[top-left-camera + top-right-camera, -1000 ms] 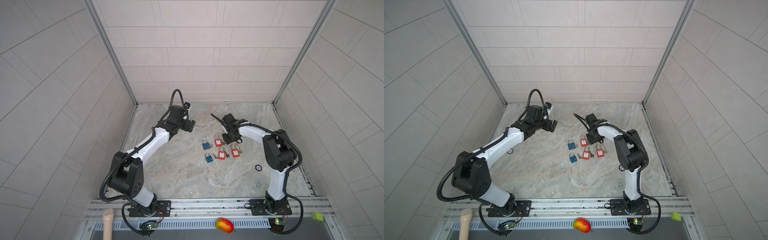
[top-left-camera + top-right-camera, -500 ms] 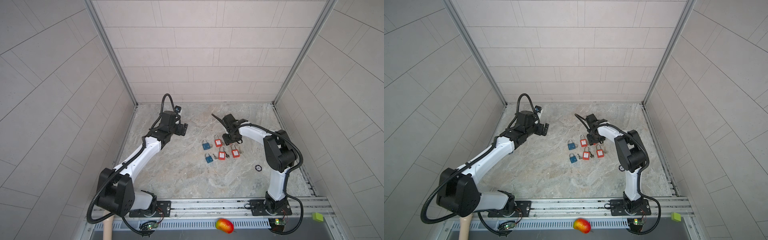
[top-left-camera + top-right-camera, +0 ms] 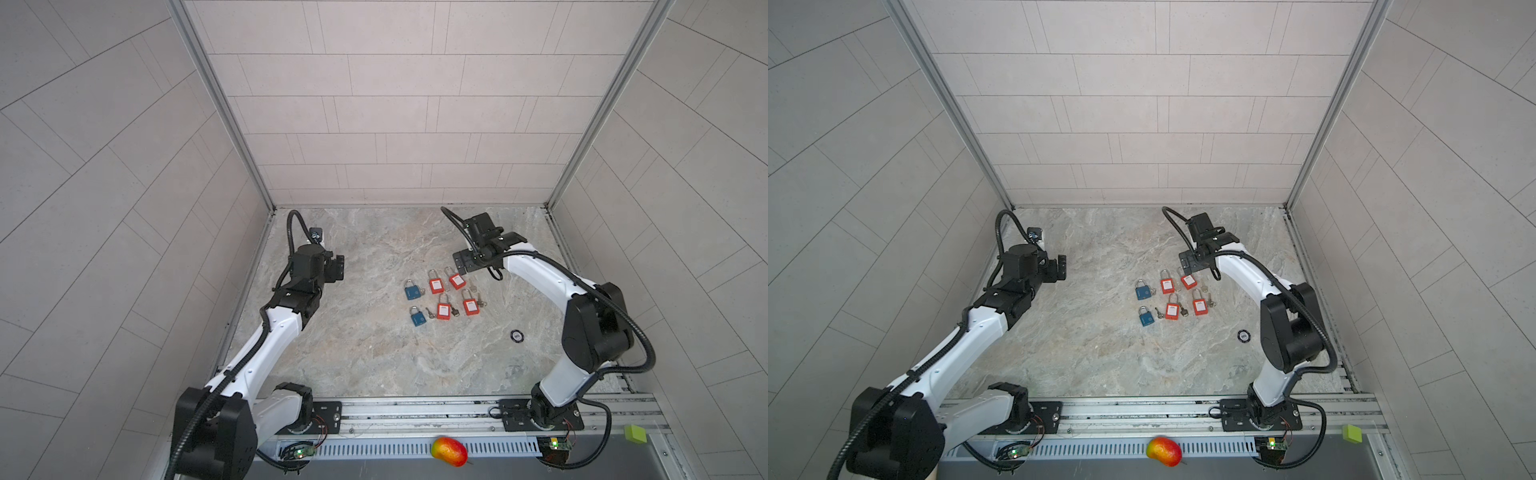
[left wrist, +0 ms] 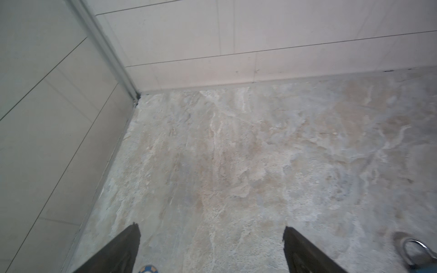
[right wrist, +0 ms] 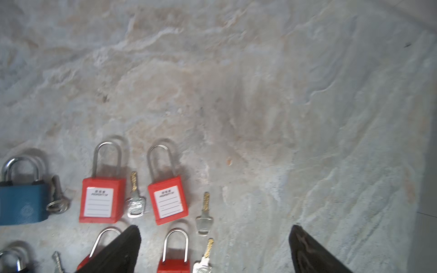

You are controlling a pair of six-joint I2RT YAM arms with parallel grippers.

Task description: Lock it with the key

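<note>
Several padlocks lie in two rows on the stone floor in both top views: two blue ones (image 3: 412, 292) on the left and several red ones (image 3: 435, 285), each with a key beside it. My right gripper (image 3: 467, 266) hovers open just behind the far right red padlock (image 5: 169, 204). In the right wrist view its jaws (image 5: 215, 228) stand wide apart with nothing between them, and a loose key (image 5: 204, 217) lies on the floor just ahead of them. My left gripper (image 3: 338, 268) hangs open and empty far to the left of the locks.
A black round disc (image 3: 516, 335) lies on the floor right of the locks. A mango (image 3: 449, 451) and a green block (image 3: 636, 433) sit by the front rail. Tiled walls close in the back and sides. A blue padlock's shackle (image 4: 413, 250) shows in the left wrist view.
My right gripper has opened from partly closed to wide, staying near the far right red padlock. The left arm has swung left and slightly toward the front rail, away from the locks.
</note>
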